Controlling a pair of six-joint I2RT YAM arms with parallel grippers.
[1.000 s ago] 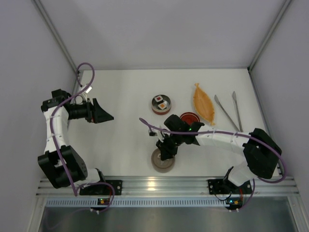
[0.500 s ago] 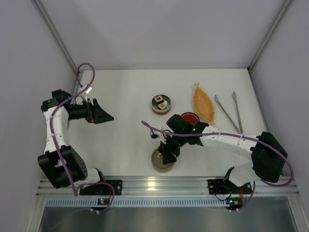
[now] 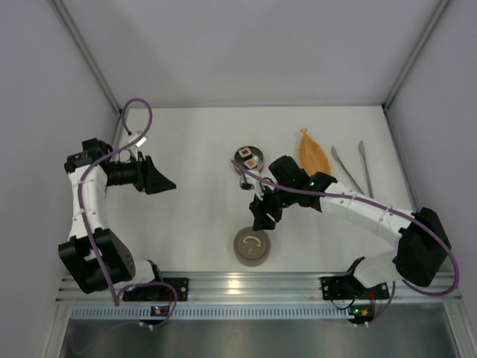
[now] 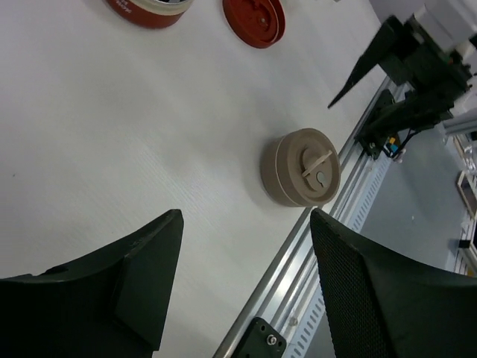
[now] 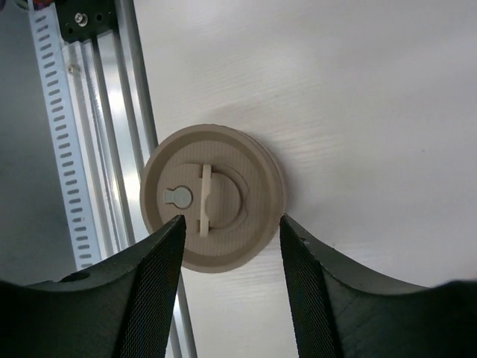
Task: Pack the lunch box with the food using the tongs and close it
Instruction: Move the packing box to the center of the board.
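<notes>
The lunch box, a red round tin [image 3: 238, 156], stands open at mid-table with the food [image 3: 249, 157] in it: a white block with a dark and red top, and an orange piece. Its red lid [image 4: 255, 21] lies beside it. A beige tin [image 3: 252, 247] with its lid on sits near the front rail. My right gripper [image 3: 262, 216] hangs open just above and behind it, holding nothing; in the right wrist view the beige tin [image 5: 212, 198] shows between the fingers. The tongs [image 3: 349, 173] lie at the far right. My left gripper [image 3: 160, 181] is open and empty at the left.
An orange boat-shaped tray [image 3: 313, 159] lies between the red tin and the tongs. The aluminium rail [image 3: 246, 283] runs along the near edge, right by the beige tin. White walls close in the table on three sides.
My right gripper has let go of the beige tin, opened, and lifted back toward the red tin. The left jaws have narrowed a little; the left arm has hardly moved.
</notes>
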